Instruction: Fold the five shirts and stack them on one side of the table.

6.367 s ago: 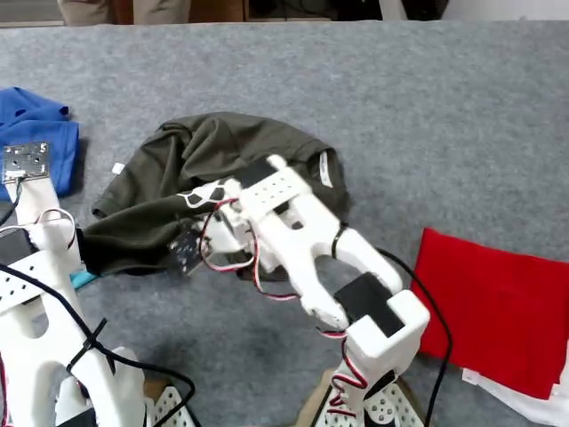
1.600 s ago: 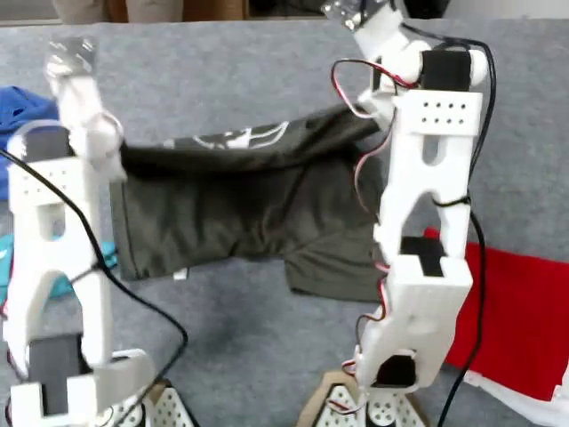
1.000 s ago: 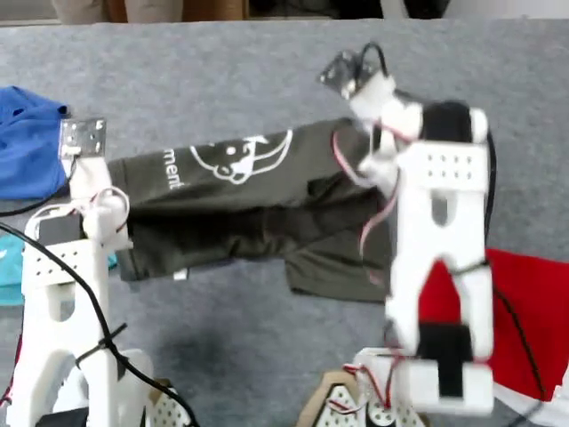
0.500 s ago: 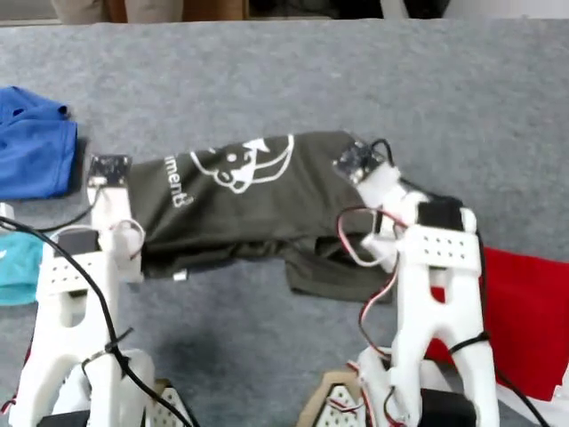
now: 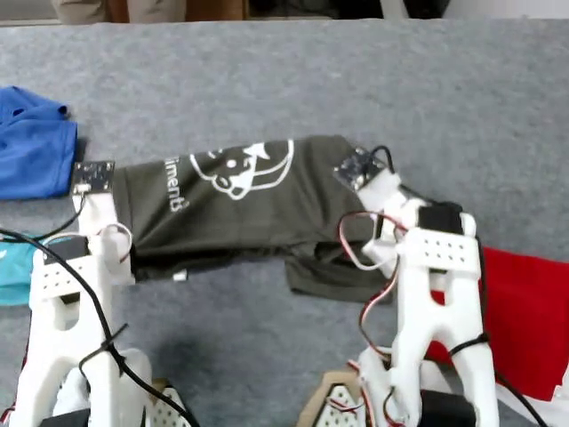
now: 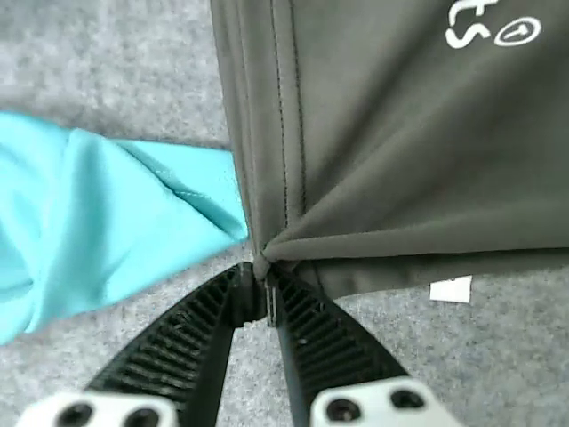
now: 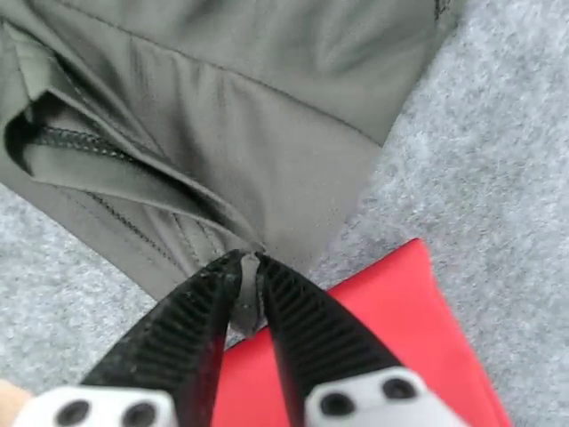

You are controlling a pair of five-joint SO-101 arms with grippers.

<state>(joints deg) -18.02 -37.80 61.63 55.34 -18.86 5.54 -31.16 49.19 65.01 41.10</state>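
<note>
I had the dark olive shirt [image 5: 240,205] stretched across the middle of the grey table [image 5: 444,89], print side up, with one arm at each end. The left pincer [image 6: 260,289] was clamped on the shirt's hem corner at about 8 o'clock of the garment, the cloth fanning away from the tips. A white label [image 6: 451,290] poked out along the shirt's near edge. The turquoise shirt [image 6: 98,205] lay just beside that corner. The right pincer [image 7: 249,267] was closed on a fold of the shirt at about 4 o'clock, near the edge of the red shirt [image 7: 356,356]. The blue shirt [image 5: 31,147] sat at 10 o'clock of the table, apart from the olive one.
</note>
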